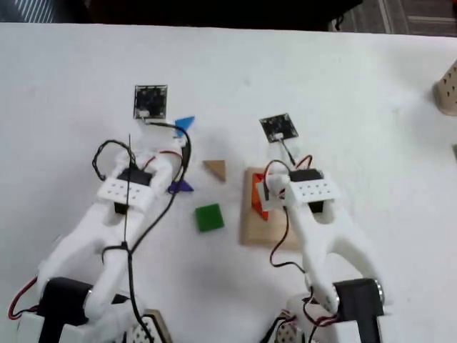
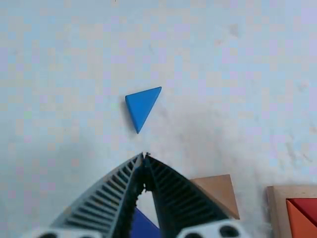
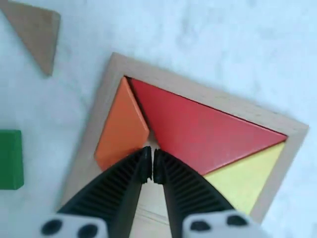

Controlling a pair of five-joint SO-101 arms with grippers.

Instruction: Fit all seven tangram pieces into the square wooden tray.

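Note:
The square wooden tray (image 1: 251,230) (image 3: 111,79) lies right of centre and holds an orange triangle (image 3: 121,129), a red triangle (image 3: 198,131) and a yellow piece (image 3: 242,181). My right gripper (image 3: 151,153) is shut and empty, just above the tray where these pieces meet. Loose on the table are a blue triangle (image 1: 184,123) (image 2: 142,105), a tan triangle (image 1: 216,168) (image 2: 218,193), a purple piece (image 1: 180,186) (image 2: 143,225) and a green square (image 1: 209,217) (image 3: 10,158). My left gripper (image 2: 144,157) is shut on nothing, a short way from the blue triangle, with the purple piece beneath it.
The white table (image 1: 343,93) is bare toward the far side and the right. A pegged wooden object (image 1: 448,89) stands at the right edge. Cables hang from both arms.

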